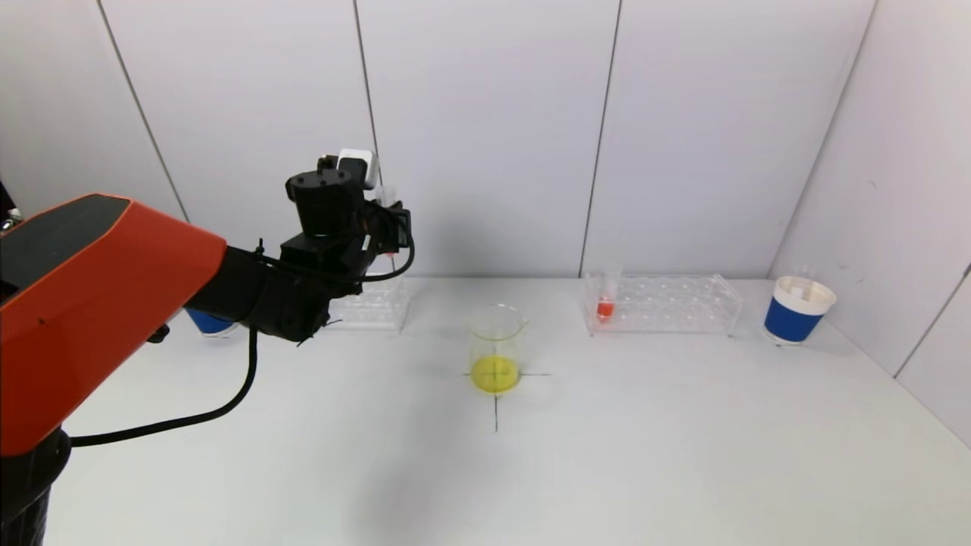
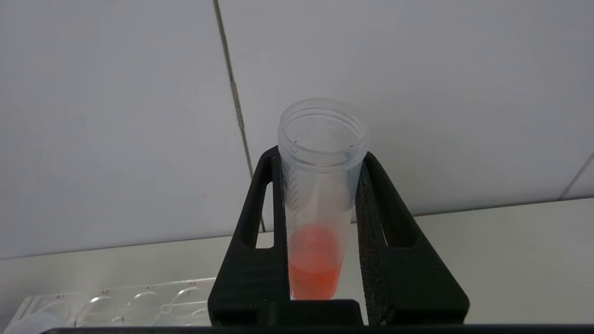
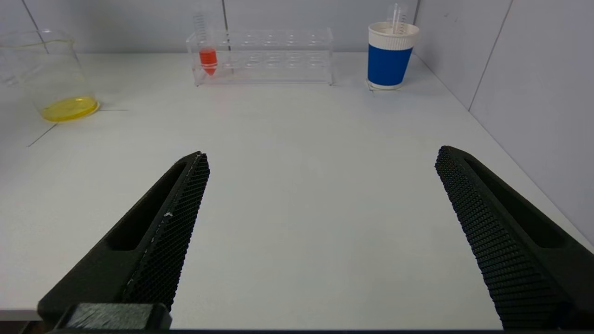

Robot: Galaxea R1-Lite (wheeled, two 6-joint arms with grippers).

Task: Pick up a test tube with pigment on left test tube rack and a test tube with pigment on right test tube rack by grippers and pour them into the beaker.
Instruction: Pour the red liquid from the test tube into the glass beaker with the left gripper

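Observation:
My left gripper [image 1: 391, 231] is raised above the left test tube rack [image 1: 372, 307], shut on a clear test tube [image 2: 320, 195] held upright with its mouth open. Red-orange pigment fills the bottom of that tube. The glass beaker [image 1: 497, 349] stands at the table's middle on a black cross mark, with yellow liquid in its bottom. The right test tube rack [image 1: 664, 303] holds one tube with red pigment [image 1: 604, 302] at its left end. In the right wrist view my right gripper [image 3: 322, 157] is raised high over bare table, open and holding nothing, well short of that rack [image 3: 278, 58].
A blue-and-white paper cup [image 1: 796, 311] stands right of the right rack, near the side wall. Another blue cup [image 1: 208, 322] is partly hidden behind my left arm. A black cable hangs from the left arm. White walls close off the back and the right.

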